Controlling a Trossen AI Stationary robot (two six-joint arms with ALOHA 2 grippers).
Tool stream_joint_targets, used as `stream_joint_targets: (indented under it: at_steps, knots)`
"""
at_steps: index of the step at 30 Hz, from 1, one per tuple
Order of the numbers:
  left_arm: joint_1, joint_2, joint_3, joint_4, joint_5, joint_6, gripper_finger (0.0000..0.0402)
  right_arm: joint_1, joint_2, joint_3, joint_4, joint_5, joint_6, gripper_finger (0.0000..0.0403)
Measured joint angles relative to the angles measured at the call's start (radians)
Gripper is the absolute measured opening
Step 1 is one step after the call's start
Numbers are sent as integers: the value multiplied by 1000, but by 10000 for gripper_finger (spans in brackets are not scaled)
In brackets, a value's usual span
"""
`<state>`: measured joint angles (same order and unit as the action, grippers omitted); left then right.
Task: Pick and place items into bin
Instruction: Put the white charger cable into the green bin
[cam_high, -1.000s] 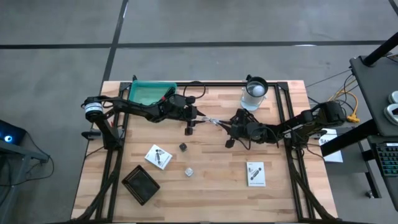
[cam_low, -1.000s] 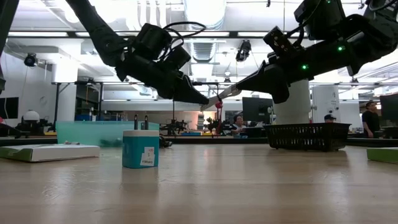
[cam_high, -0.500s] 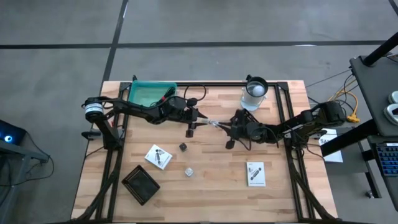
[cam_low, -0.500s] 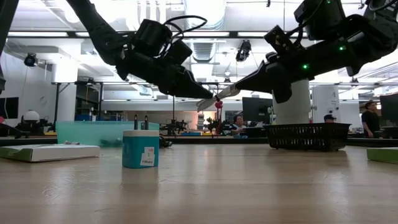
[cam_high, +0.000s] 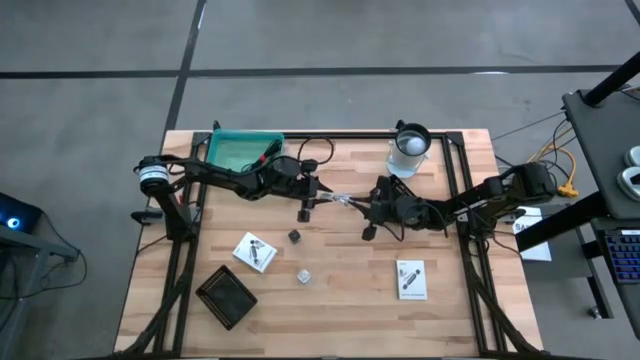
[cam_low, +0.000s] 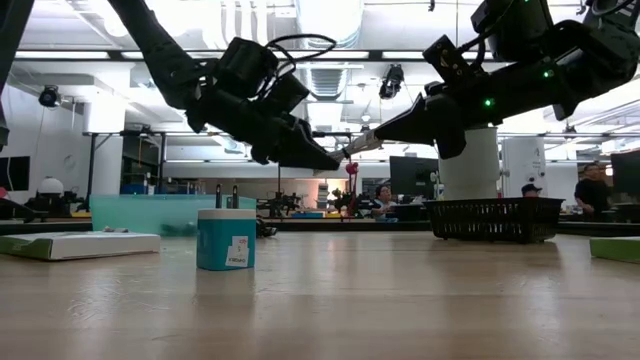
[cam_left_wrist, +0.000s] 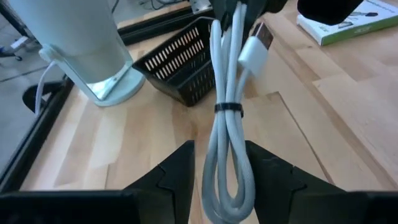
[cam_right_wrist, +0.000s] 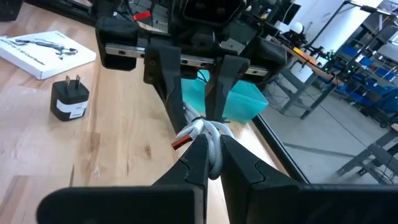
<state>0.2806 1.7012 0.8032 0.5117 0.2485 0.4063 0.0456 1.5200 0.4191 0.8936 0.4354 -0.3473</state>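
A white coiled cable (cam_high: 340, 198), tied at its middle, hangs in the air between both grippers above the table's middle. My left gripper (cam_high: 322, 192) is still partly open around its looped end and my right gripper (cam_high: 358, 203) is shut on its plug end. A dark cube (cam_high: 295, 236), a white cube (cam_high: 303, 276) and two flat white packets (cam_high: 255, 252) (cam_high: 411, 278) lie flat on the wood. The teal bin (cam_high: 243, 150) stands at the far left. My left gripper has the cable's looped end (cam_left_wrist: 227, 190) between its two fingers (cam_left_wrist: 177, 171), slanting down from the table's left and lying along the bundle. The cable is lifted clear of the table. My right gripper pinches the cable's other end (cam_right_wrist: 211, 146), beside the USB plug (cam_left_wrist: 256, 46), between its two fingers (cam_right_wrist: 194, 162). It comes from the table's right, slanting slightly down. The bundle runs straight on from its fingertips into the left gripper.
A clear cup with a white ball (cam_high: 408, 152) stands at the far edge, right of the middle. A black square thing (cam_high: 226, 296) lies near the left corner. A black mesh basket (cam_left_wrist: 180, 68) shows beyond the right gripper. Bare wood lies between the packets.
Both grippers have stayed together over the table's middle with the cable between them. In the low view my right gripper's fingertips have risen a little, and the left gripper's have shifted slightly.
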Motion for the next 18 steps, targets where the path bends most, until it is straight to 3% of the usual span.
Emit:
stream_joint_targets:
  at_steps: [4,11,18]
  knots:
    - [0,13,6,1,0,2,94,0,0,0,0,0,0,13]
    - [1,17,10,2,-26,4,15,-1,0,1,1,2,1,13]
    - [0,17,11,1,-145,28,16,0,0,1,-5,97,5,50]
